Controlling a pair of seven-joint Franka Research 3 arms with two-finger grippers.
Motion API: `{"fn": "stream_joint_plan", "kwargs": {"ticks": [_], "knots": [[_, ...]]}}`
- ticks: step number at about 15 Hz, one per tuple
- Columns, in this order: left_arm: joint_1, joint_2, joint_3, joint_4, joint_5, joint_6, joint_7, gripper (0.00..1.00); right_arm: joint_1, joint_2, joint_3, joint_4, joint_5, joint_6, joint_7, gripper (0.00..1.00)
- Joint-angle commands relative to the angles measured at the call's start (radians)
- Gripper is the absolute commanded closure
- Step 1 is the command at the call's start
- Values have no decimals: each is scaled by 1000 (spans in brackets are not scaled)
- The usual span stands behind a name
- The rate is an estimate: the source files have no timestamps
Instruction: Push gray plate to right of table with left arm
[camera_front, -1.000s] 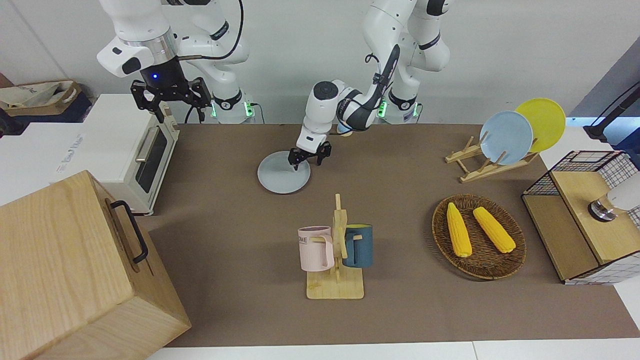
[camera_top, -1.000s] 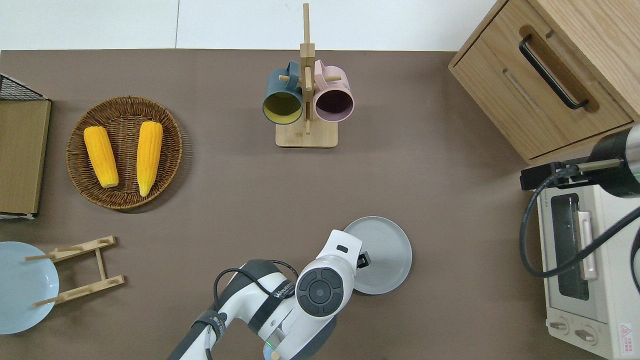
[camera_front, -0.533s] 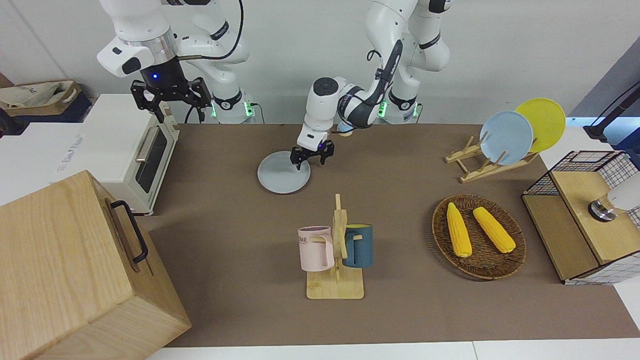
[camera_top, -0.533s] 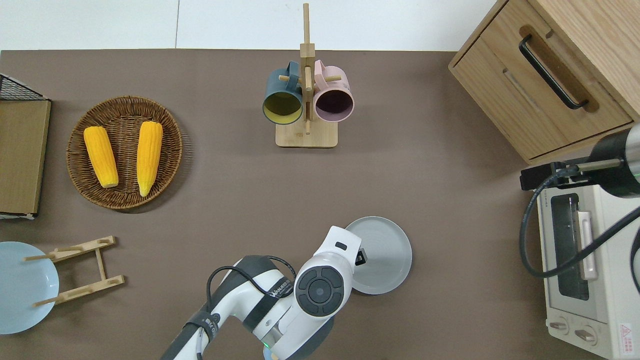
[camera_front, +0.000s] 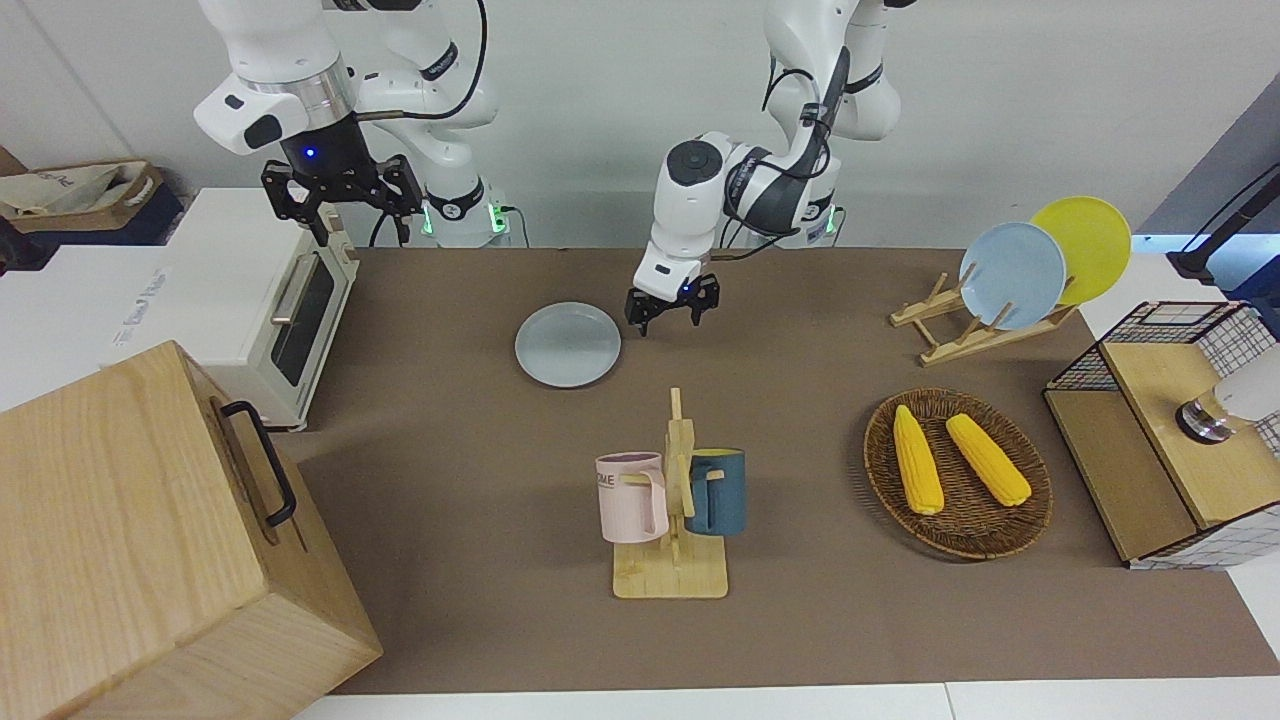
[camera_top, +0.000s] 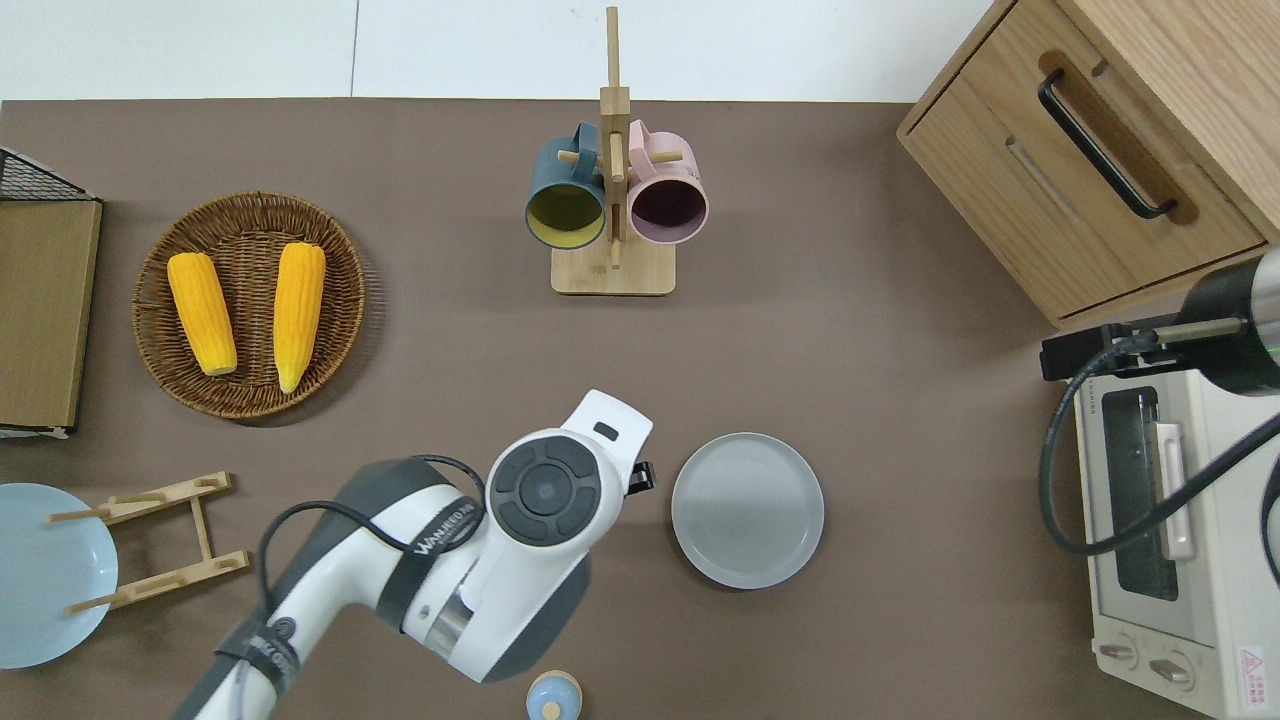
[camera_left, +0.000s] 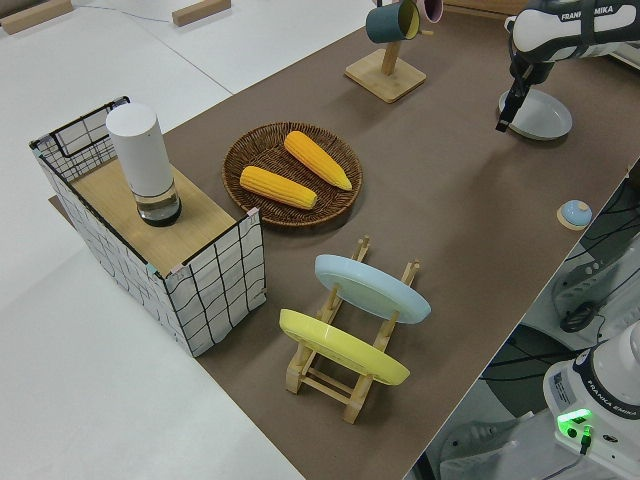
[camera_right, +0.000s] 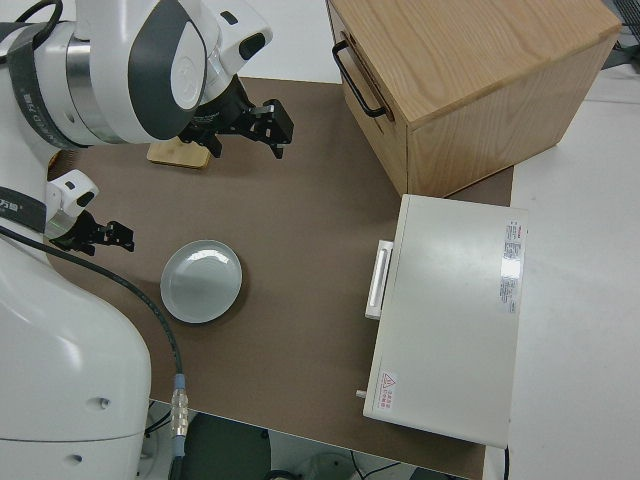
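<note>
The gray plate (camera_front: 567, 344) lies flat on the brown table (camera_top: 880, 330), toward the right arm's end; it also shows in the overhead view (camera_top: 747, 509), the left side view (camera_left: 540, 115) and the right side view (camera_right: 201, 281). My left gripper (camera_front: 672, 320) is open and empty. It hangs over bare mat beside the plate, on the side toward the left arm's end, clear of the rim. In the overhead view the wrist hides most of it (camera_top: 640, 477). My right gripper (camera_front: 340, 218) is open and parked.
A mug rack (camera_top: 612, 200) with two mugs stands farther from the robots. A wicker basket (camera_top: 250, 205) holds two corn cobs. A plate rack (camera_front: 975, 325), a wire crate (camera_front: 1160, 430), a toaster oven (camera_top: 1160, 540), a wooden cabinet (camera_top: 1100, 150) and a small blue-topped knob (camera_top: 553, 697) line the edges.
My left gripper has come off the gray plate and moved toward the left arm's end of the table. The plate has stayed in place. The right arm has not moved.
</note>
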Motion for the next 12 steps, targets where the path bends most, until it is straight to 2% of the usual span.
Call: {"fn": "stream_joint_plan", "kwargs": {"ticks": [1, 7, 12], "knots": [[107, -45, -2, 61, -12, -148, 162, 0, -3, -4, -1, 5, 22, -14, -1, 17], [328, -94, -1, 193, -24, -405, 458, 0, -3, -4, -1, 5, 22, -14, -1, 17], [500, -150, 7, 207, -24, -432, 654, 0, -3, -4, -1, 5, 22, -12, -1, 17]]}}
